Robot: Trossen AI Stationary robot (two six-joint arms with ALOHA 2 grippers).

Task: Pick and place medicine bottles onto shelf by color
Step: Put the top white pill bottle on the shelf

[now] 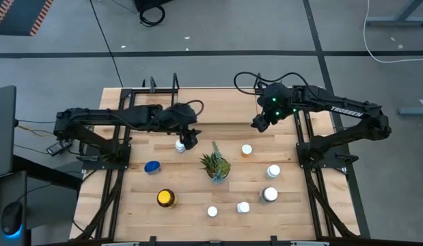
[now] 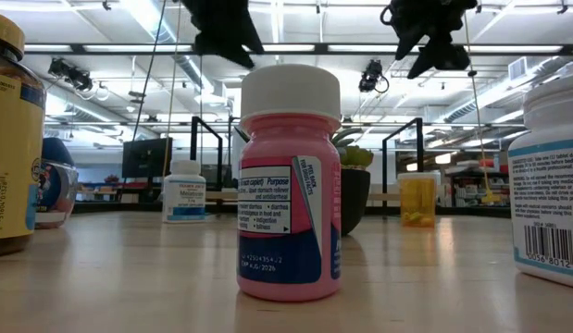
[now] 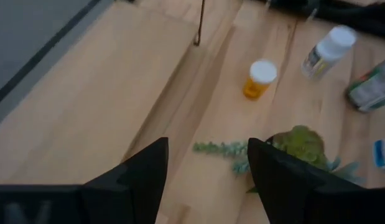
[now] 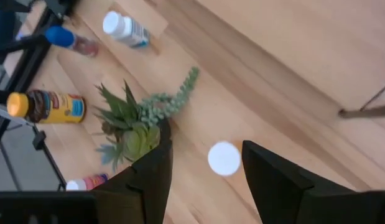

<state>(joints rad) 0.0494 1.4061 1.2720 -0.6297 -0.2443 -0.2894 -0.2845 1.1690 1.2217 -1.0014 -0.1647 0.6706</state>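
My left gripper (image 1: 190, 141) is open and empty, in the air just beside a white-capped bottle (image 1: 180, 146) that stands on the table left of the plant. My right gripper (image 1: 257, 125) is open and empty, raised above and slightly beyond the white-capped orange bottle (image 1: 247, 150). In the right wrist view that bottle's cap (image 4: 224, 158) shows below, between my open fingers (image 4: 152, 171). The light-wood shelf (image 1: 218, 106) lies along the far side. Other bottles stand apart on the table: blue (image 1: 153, 167), yellow-lidded dark (image 1: 166, 198), pink (image 2: 289, 194), and several white-capped ones (image 1: 273, 171).
A small spiky green plant (image 1: 215, 164) in a dark pot stands mid-table between the two grippers. Black wire uprights (image 1: 173, 83) rise at the shelf's ends. Black arm frames (image 1: 108, 147) flank the table's left and right sides.
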